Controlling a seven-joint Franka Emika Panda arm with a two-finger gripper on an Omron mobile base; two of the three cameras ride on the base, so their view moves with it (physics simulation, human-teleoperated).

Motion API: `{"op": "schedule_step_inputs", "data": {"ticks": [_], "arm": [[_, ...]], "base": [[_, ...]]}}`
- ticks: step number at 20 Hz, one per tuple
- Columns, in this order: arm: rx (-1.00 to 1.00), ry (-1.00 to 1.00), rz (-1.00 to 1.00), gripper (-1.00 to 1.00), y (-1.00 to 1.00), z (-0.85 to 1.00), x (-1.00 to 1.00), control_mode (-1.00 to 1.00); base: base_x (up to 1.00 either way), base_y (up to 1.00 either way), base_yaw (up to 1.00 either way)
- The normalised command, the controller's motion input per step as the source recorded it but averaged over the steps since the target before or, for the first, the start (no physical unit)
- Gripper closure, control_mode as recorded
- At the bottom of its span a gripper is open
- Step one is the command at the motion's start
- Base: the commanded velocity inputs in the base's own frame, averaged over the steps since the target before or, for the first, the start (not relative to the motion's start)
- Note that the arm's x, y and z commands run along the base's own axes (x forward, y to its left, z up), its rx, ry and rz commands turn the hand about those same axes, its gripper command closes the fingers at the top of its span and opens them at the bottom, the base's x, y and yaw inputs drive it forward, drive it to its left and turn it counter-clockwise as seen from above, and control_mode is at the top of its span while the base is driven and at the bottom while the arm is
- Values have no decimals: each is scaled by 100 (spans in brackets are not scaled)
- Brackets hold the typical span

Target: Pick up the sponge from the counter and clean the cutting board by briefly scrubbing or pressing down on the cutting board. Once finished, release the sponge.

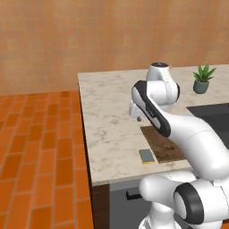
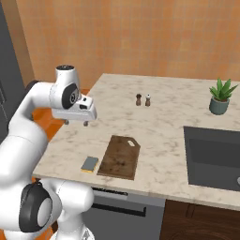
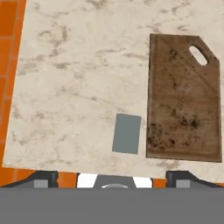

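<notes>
- The sponge (image 2: 89, 164) lies flat on the table (image 2: 168, 117), grey-blue face up with a thin yellow layer showing at its edge, close to the table's front edge.
- It sits just beside the cutting board (image 2: 119, 157), on the board's left in the right base view, with a narrow strip of marbled stone between the two; they are not touching.
- The cutting board is a dark brown wooden rectangle with mottled stains, one clipped corner and an oval hand slot at its far end; it lies flat and is several times the sponge's size.
- In the hand view the sponge (image 3: 127, 133) is near the lower middle, and the cutting board (image 3: 183, 98) runs along its right side.
- The tool (image 2: 75, 123) hangs in the air above the left part of the table, well apart from both sponge and board, pointing downward.
- Its fingers (image 3: 41, 178) stand far apart at the bottom of the hand view, so the tool is wide, with nothing between them.
- In the left base view the arm covers part of the cutting board (image 1: 163, 145), and the sponge (image 1: 146, 156) shows by the board's near left corner.
- Farther back on the table stand two small shakers (image 2: 143, 100) side by side, a potted plant (image 2: 221, 96) toward the right, and a dark sunken sink (image 2: 213, 157) right of the board.
- Orange floor tiles (image 1: 36, 156) lie left of the table.
</notes>
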Motion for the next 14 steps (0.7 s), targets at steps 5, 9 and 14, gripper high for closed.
{"op": "schedule_step_inputs", "data": {"ticks": [5, 9, 14], "arm": [[-2, 3, 0, -100, -13, -88, 0, -100], [0, 8, 0, -100, -14, -60, 0, -100], [0, 9, 0, -100, -4, -45, 3, -100]], "base": [[0, 0, 0], [0, 0, 0], [0, 0, 0]]}}
